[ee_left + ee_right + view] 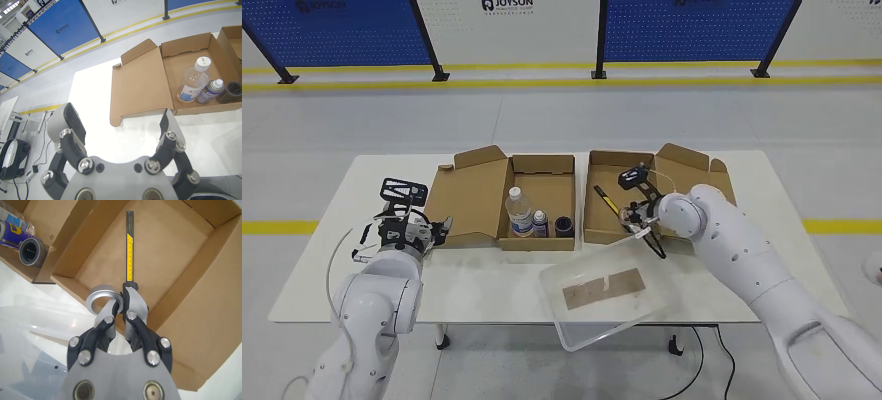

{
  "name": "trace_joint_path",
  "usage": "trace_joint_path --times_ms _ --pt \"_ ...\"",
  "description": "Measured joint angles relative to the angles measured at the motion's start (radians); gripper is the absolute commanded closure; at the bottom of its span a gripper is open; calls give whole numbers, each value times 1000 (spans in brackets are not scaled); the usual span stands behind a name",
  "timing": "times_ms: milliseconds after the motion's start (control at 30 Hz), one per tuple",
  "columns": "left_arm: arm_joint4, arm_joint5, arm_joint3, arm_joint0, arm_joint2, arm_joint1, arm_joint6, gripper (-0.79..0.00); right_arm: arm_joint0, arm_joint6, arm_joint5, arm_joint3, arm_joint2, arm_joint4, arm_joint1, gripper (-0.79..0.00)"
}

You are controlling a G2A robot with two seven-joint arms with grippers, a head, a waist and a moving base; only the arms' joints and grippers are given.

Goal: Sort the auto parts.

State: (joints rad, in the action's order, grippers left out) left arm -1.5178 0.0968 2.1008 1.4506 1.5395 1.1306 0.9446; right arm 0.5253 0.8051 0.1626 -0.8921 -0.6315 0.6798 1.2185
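A silver ring [103,290] is held in the right tool [121,302], which is clenched on the ring's wall, one finger through the hole and the other outside. The ring hangs over the near wall of the right box [166,262], close to the head of a caliper [129,247] that lies flat on the box floor with its yellow scale running toward the far wall. From the pictures I cannot tell whether ring and caliper touch. Just beside this carton stands the left box [189,56], its lid flap folded out flat on the surface [352,260]. Along its near wall stand a clear bottle [192,83] with a white cap, a small spray can [208,92] against it, and a dark cylinder [229,92] next to the can. In front of both boxes, at the near edge of the surface, sits a clear tray [572,320] turned at an angle, with a brown strip [604,288] lying in it. The left tool [118,113] hovers over bare surface beside the left box's flap, released, its ribbed pads spread wide with nothing between them.
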Motion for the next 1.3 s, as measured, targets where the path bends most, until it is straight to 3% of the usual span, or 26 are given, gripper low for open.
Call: trace_joint_path --times_ms 167,267,300,367,567,767,967,1033,1067,1100,1300 --pt "0 0 0 0 0 0 0 -785 -40 -7 11 104 43 -26 53 0" --pt "0 0 0 0 0 0 0 -785 -59 -15 29 161 61 -37 80 -99" --pt "0 0 0 0 0 0 0 -785 -65 -17 32 175 67 -36 88 -169" --pt "0 0 0 0 0 0 0 -785 -74 -24 43 209 76 -40 104 -203" --pt "0 0 0 0 0 0 0 -785 -94 -37 81 285 97 -43 145 -206" --pt "0 0 0 0 0 0 0 -785 -111 -84 109 324 93 -39 166 -256" --pt "0 0 0 0 0 0 0 -785 -113 -181 115 311 54 -29 154 -314" --pt "0 0 0 0 0 0 0 -785 -104 -218 114 295 32 -31 143 -400" --pt "0 0 0 0 0 0 0 -785 -95 -239 112 279 16 -29 133 -533" --pt "0 0 0 0 0 0 0 -785 -88 -253 110 263 3 -27 125 -785" --pt "0 0 0 0 0 0 0 -785 13 -312 64 83 -115 2 48 -785"
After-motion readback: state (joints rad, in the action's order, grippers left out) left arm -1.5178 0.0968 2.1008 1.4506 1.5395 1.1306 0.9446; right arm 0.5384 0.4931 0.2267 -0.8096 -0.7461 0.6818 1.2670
